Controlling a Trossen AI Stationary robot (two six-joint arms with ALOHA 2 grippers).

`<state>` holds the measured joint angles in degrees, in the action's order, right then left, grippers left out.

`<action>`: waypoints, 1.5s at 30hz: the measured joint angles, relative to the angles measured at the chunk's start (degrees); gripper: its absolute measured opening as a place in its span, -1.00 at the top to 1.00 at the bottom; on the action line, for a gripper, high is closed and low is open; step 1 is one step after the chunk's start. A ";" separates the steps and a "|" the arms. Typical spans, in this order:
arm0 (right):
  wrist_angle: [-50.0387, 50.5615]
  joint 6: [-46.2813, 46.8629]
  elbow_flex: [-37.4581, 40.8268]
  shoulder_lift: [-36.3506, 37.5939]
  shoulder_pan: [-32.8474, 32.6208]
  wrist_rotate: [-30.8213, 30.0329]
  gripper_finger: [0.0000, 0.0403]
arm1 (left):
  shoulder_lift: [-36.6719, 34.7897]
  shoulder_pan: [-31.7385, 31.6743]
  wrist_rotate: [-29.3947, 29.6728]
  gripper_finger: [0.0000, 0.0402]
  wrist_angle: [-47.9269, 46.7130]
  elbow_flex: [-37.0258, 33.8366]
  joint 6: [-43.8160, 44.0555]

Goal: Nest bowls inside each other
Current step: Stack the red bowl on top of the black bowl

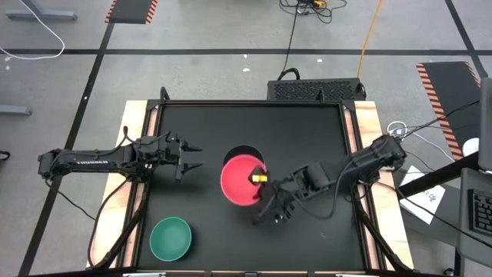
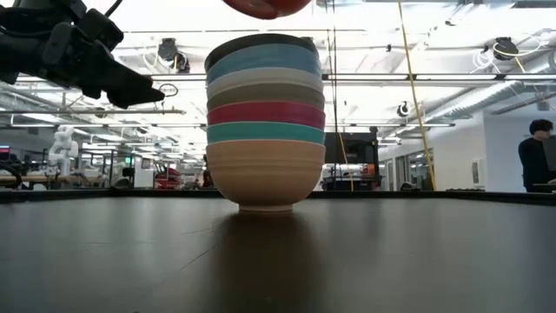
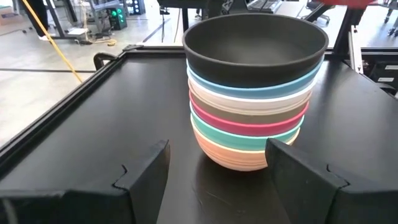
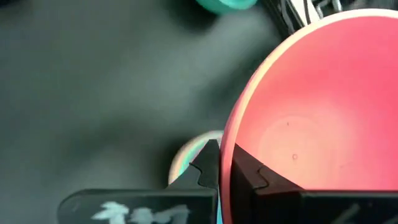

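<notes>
The right gripper (image 1: 265, 187), clenched on the round red plastic bowl's (image 1: 241, 181) rim at frame centre, is hovering it over the black-topped stack (image 3: 255, 87), needing lowering; left gripper (image 1: 191, 157) is waiting released.

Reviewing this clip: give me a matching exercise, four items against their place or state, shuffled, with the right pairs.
Column one:
1. red bowl
2. green bowl
3. left pincer
4. black bowl

Column two:
A. alone on the table's near-left part
B. open, holding nothing, left of the stack
C. top of the nested stack
D. pinched by its rim in the right pincer, lifted over the stack

Pairs: 1-D, 2-A, 3-B, 4-C
</notes>
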<state>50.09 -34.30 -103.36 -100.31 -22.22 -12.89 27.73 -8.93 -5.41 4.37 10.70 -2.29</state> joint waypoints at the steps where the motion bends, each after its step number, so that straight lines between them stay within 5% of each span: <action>1: 1.81 0.07 -1.13 0.00 0.73 -0.10 1.00 | 0.00 0.00 -0.05 -0.34 -0.03 0.00 -0.02; 6: 9.01 1.07 -5.70 0.04 3.93 -0.08 1.00 | 0.02 0.00 -0.09 -0.34 -0.42 0.00 -0.32; 14: 12.22 -0.06 -8.14 -0.02 11.65 14.11 1.00 | 0.02 0.00 -0.09 -0.34 -0.40 0.00 -0.41; 20: 13.94 -1.84 -8.32 0.00 17.92 16.91 1.00 | 0.02 0.00 -0.09 -0.34 -0.38 0.00 -0.50; 30: 14.04 -3.30 -8.32 0.00 22.48 30.61 1.00 | 0.02 0.00 -0.09 -0.34 -0.38 0.00 -2.20; 45: 14.79 -3.87 -8.25 -5.63 23.61 31.29 1.00 | 0.01 0.00 -0.09 -0.34 -0.42 0.00 -2.30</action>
<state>64.88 -38.18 -111.61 -105.95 1.39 18.40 27.74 -8.93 -5.50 3.95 10.70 -4.59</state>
